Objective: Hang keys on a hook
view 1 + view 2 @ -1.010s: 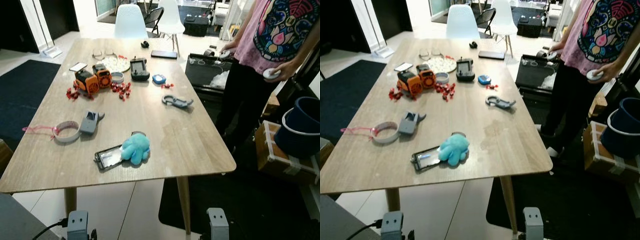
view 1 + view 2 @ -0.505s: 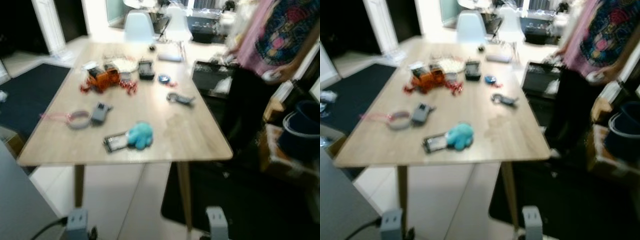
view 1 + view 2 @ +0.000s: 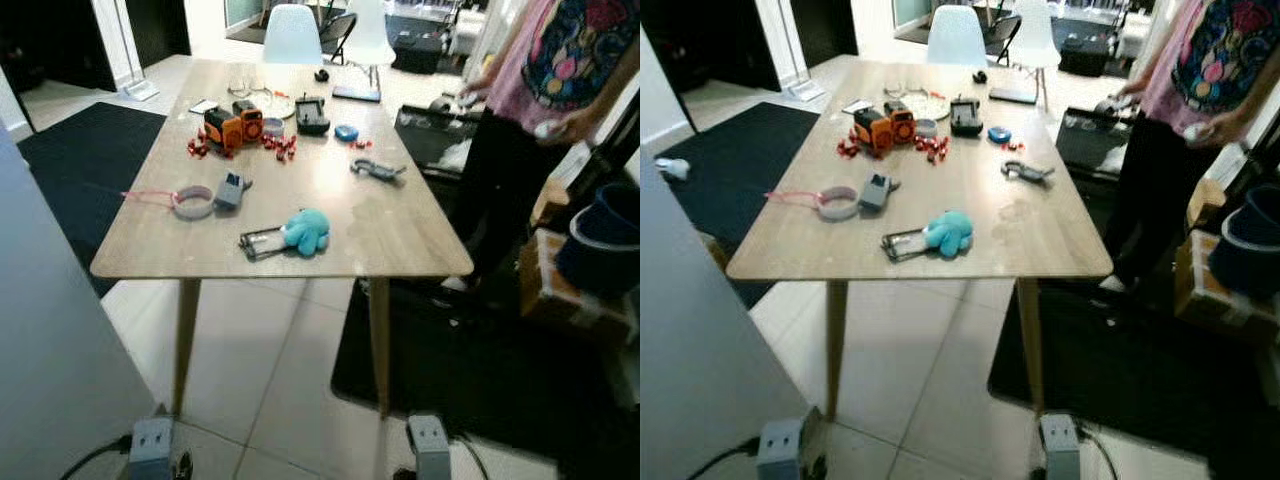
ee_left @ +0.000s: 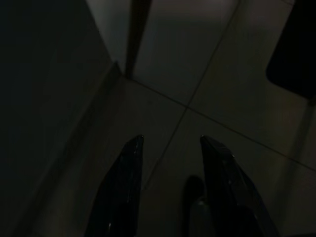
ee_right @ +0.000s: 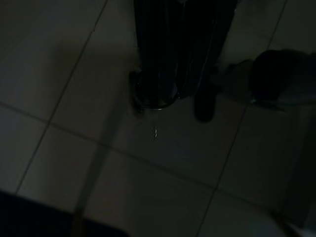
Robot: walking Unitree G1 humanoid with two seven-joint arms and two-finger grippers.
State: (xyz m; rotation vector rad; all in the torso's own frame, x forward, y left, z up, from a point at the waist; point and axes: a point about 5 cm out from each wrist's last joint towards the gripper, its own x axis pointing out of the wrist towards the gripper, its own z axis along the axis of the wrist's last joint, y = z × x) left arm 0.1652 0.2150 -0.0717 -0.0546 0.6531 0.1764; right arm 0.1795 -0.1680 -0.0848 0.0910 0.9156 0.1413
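Hanging from the right claw, the keys (image 3: 372, 169) sit far from the low, parted left claw (image 4: 170, 148).

Your head cameras look forward and down from well back, sharing the whole surface (image 3: 400, 240); both wrist cameras face dim floor tiles (image 4: 232, 84) close below.

tables: I see one wooden table (image 3: 400, 240)
chairs: two pale chairs (image 3: 293, 20) beyond its far end
plush toys: one blue plush (image 3: 306, 231)
tape rolls: one roll (image 3: 193, 203)
carabiners: one grey clip (image 3: 377, 170)
orange gadgets: two (image 3: 232, 125)
people: one person (image 3: 560, 70)
dark rugs: two (image 3: 70, 150)
my grippers: two, left gripper (image 4: 170, 163) and right gripper (image 5: 173, 74)
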